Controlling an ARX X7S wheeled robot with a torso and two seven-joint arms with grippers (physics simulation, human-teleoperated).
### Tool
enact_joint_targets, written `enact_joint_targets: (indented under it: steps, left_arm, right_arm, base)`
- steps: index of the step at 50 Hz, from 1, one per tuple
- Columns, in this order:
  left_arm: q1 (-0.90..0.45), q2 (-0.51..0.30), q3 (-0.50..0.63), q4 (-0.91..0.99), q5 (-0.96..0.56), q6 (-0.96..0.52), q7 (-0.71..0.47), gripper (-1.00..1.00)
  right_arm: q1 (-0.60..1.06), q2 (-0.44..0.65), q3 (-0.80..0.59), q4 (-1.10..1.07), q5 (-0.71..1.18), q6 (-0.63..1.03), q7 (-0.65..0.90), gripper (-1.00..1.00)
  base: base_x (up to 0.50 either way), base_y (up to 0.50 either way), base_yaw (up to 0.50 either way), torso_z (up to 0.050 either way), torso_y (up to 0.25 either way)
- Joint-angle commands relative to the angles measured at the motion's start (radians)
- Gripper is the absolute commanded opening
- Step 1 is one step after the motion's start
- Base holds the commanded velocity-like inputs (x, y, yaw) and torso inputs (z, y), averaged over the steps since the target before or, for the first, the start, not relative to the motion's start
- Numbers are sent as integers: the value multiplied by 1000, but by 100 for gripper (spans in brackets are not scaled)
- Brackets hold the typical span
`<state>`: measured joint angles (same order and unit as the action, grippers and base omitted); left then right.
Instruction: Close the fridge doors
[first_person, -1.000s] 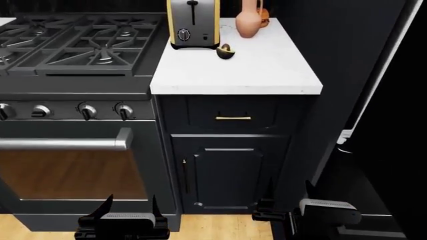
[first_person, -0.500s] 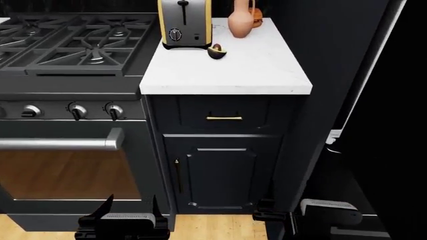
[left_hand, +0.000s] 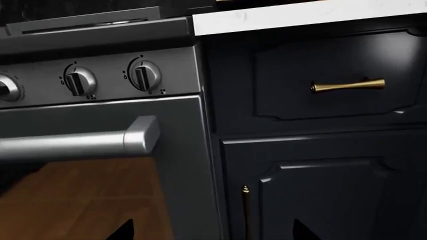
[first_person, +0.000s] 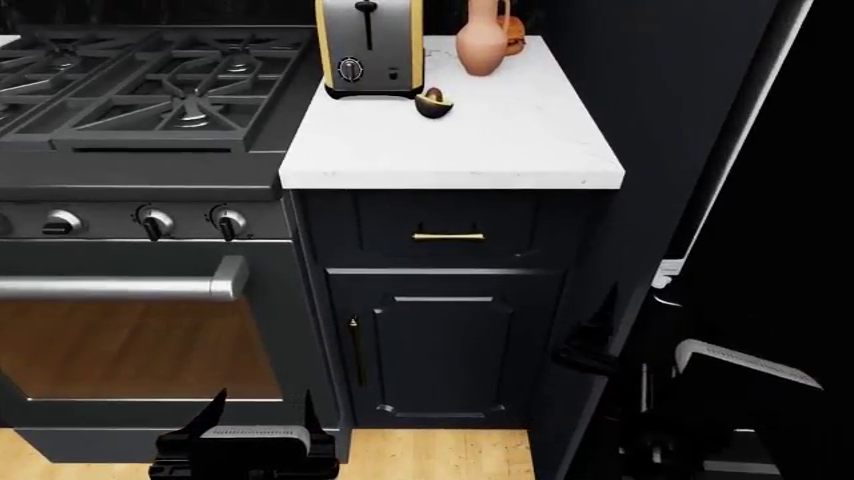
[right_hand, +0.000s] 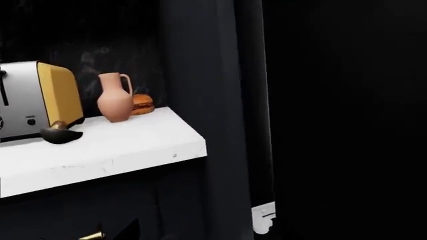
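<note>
Black glossy fridge doors (first_person: 747, 150) stood at right of white counter (first_person: 507, 140), one door edge angled outward. Right pincer (first_person: 627, 345) raised beside that edge, touching nothing; spread or pressed together, could not tell. Left pincer (first_person: 260, 420) low before oven, fingers spread, holding nothing. Toaster (first_person: 370, 45), pink jug (first_person: 481, 40) on counter.

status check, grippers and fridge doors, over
Left gripper open, low by oven. Right gripper raised beside fridge door, state unclear. Door ajar. Nothing blocking seen.
</note>
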<state>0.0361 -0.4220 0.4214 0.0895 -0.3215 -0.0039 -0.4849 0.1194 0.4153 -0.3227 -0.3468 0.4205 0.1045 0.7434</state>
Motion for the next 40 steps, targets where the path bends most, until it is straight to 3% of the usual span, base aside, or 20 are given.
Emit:
enact_joint_targets:
  steps: [1,11,22,40]
  left_arm:
    - [-1,-1,2,0,-2,-1,-1,100]
    - [-3,-2,3,-2,-5,3,3,100]
    - [-4,-4,7,0,-3,3,3,100]
    - [-3,-6,10,2,-1,6,2,100]
  right_arm:
    - [107,81,35,-236,57,258,109,100]
    - [197,94,121,-210,142,369,161,100]
    - [241,41,169,52,52,257,192,100]
    - [306,66,342,10,109,272,296,100]
  base:
    - [0,0,0,0,0]
    - [0,0,0,0,0]
    - [0,0,0,0,0]
    - [0,0,0,0,0]
